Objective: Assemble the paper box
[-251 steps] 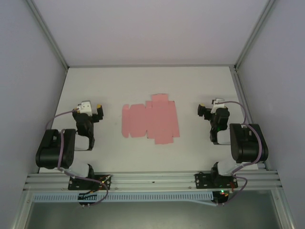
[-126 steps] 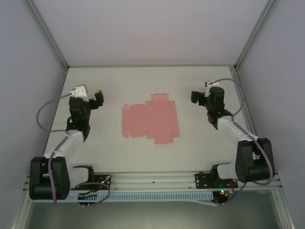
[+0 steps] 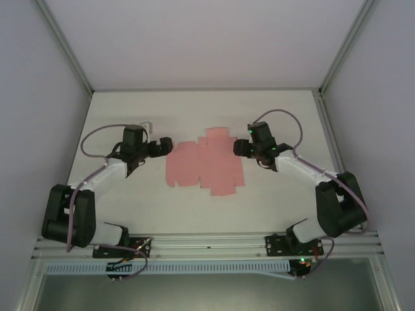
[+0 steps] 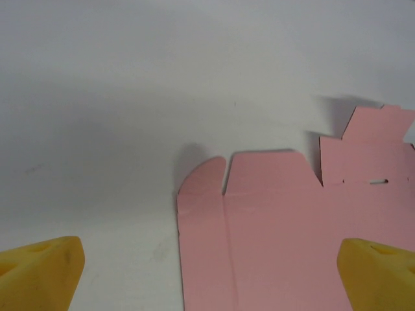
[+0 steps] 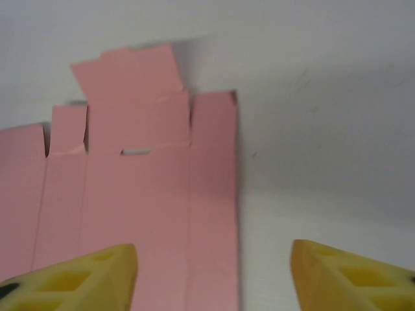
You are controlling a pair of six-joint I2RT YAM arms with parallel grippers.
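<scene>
**A:** What is changed in the top view?

**B:** Both arms are now stretched inward from the sides of the table (image 3: 279,194). The left gripper (image 3: 165,145) is brought just beside the left edge of the paper box (image 3: 204,162), and the right gripper (image 3: 240,148) just beside its right edge. The box is left lying mid-table as a flat pink sheet.

**A:** And at the left wrist?

**B:** The yellow fingers (image 4: 39,272) are seen spread wide, with nothing pinched. The sheet's left flaps are framed between them.

**A:** The right wrist?

**B:** Its fingers (image 5: 353,275) are held apart too, empty, with the sheet's right edge seen between them.

**A:** Meaning?

**B:** Folding is judged not yet begun. A first grasp of the outer flaps is probably being prepared.
</scene>
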